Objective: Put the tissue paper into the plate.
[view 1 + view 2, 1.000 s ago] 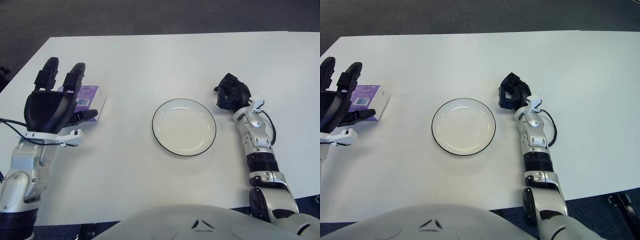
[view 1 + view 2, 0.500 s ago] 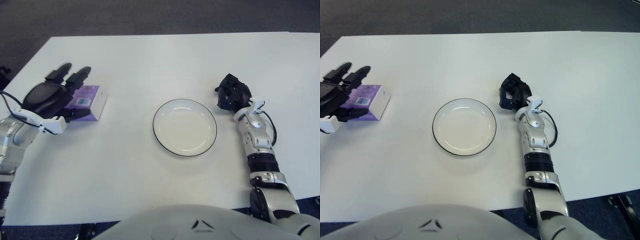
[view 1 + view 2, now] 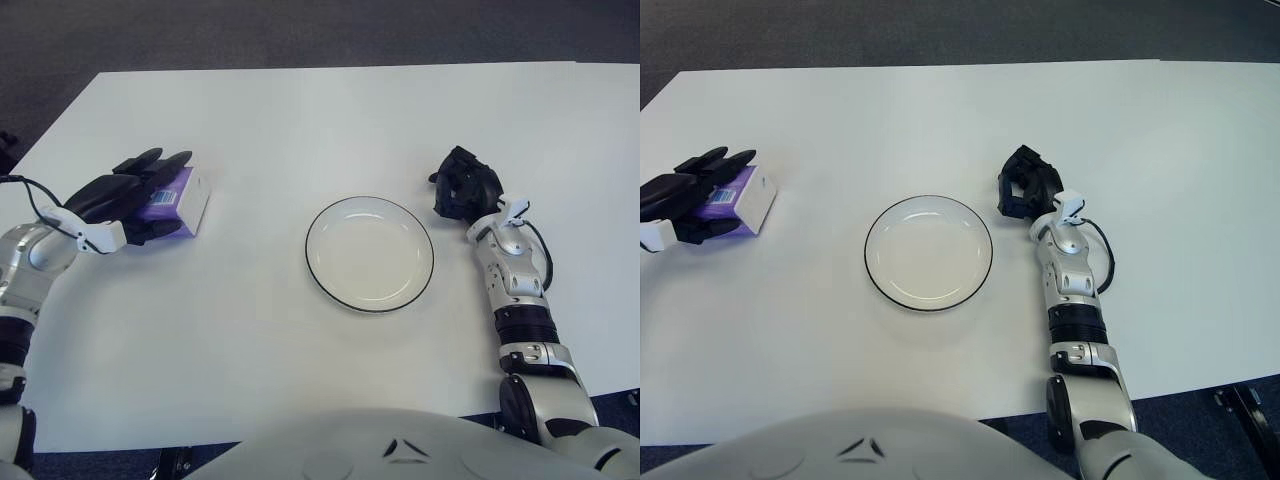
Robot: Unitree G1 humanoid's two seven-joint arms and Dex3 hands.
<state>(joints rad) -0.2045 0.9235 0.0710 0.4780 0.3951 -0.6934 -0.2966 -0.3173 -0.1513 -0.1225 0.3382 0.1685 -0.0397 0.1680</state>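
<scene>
The tissue pack [image 3: 197, 204], purple on top with a white side, lies on the white table [image 3: 300, 110] at the left. My left hand [image 3: 160, 195] is down on it. The fingers [image 3: 152, 160] stretch flat over its top and the thumb [image 3: 165, 230] runs along its near side; most of the purple top is hidden under the hand. The pack still sits on the table. The white plate [image 3: 369, 254] with a dark rim stands in the middle and holds nothing. My right hand [image 3: 462, 185] shows just right of the plate, its fingers curled with nothing in them.
The table's far edge [image 3: 330, 70] runs along the top, with dark floor beyond. The left edge slants close behind my left forearm [image 3: 30, 262]. A cable [image 3: 35, 205] loops from the left wrist.
My left hand has dropped from raised above the table down onto the tissue pack, its fingers flattening over the top. The pack, the plate and my right hand have stayed in place.
</scene>
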